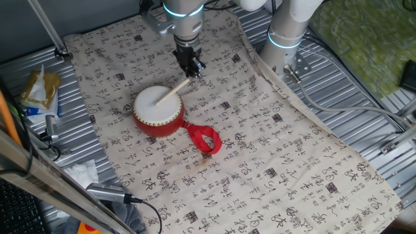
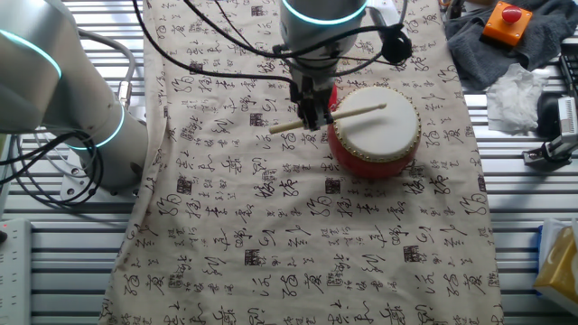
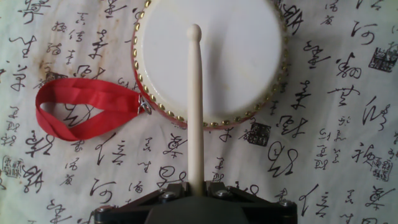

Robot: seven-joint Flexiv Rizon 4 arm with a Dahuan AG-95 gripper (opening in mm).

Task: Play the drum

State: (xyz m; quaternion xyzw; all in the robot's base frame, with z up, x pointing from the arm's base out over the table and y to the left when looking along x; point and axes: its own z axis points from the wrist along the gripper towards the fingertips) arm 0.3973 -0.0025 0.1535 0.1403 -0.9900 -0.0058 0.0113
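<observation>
In the hand view, nearest the camera at the bottom centre of the frame, the gripper (image 3: 196,188) is clamped narrow partway along a pale wooden stick (image 3: 194,106). The stick runs straight up the middle of the picture, and its rounded tip lies over the white skin of the drum (image 3: 242,62), which fills the upper centre of that frame. The tip floats above the skin, not touching it.

Judged from this, the step in hand is the strike itself. To do it well, the tip should land near the middle of the skin, not on the studded rim, which the shaft crosses at the drum's lower edge. A short dip followed by a quick lift would let the skin ring; pressing down would deaden it. The drum is small and sits loose on the cloth (image 3: 336,155), so a hard or slanting blow may push it away.

Counted: one gripper, one stick, one drum. One red ribbon loop (image 3: 87,109), at middle left, is tied to the drum's side. One printed cloth lies under everything. In one fixed view, the base of the same robot arm (image 1: 291,26) stands at the upper right.
</observation>
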